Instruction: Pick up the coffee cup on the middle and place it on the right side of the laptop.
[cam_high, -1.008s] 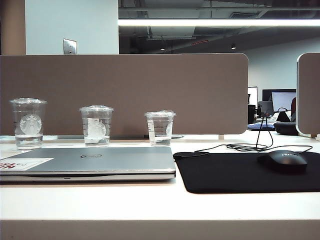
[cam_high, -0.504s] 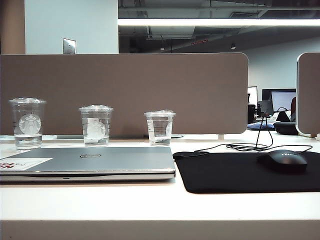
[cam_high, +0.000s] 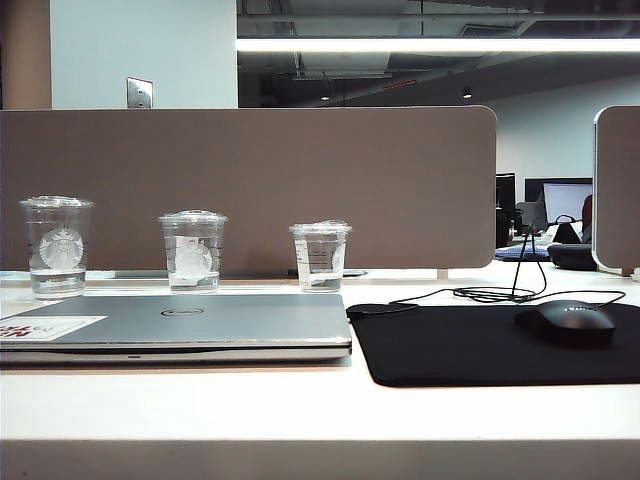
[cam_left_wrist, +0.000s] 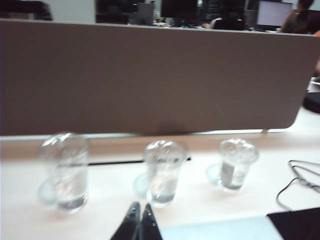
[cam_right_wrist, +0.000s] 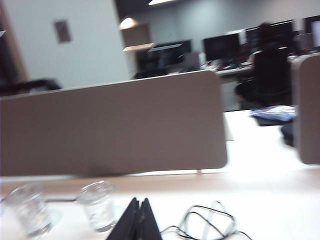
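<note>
The coffee cup, clear and lidded with a white logo under a pale rectangle, stands in the middle of a row of three behind the closed silver laptop. Neither arm shows in the exterior view. In the left wrist view my left gripper is shut and empty, high above the table and well back from the blurred coffee cup, with a corner of the laptop beside it. My right gripper is shut and empty too, high above the table, well away from the small cup and a coiled cable.
A logo cup stands at the left of the row and a smaller lined cup at the right. A black mouse pad with a mouse and its cable lies right of the laptop. A grey partition closes the back.
</note>
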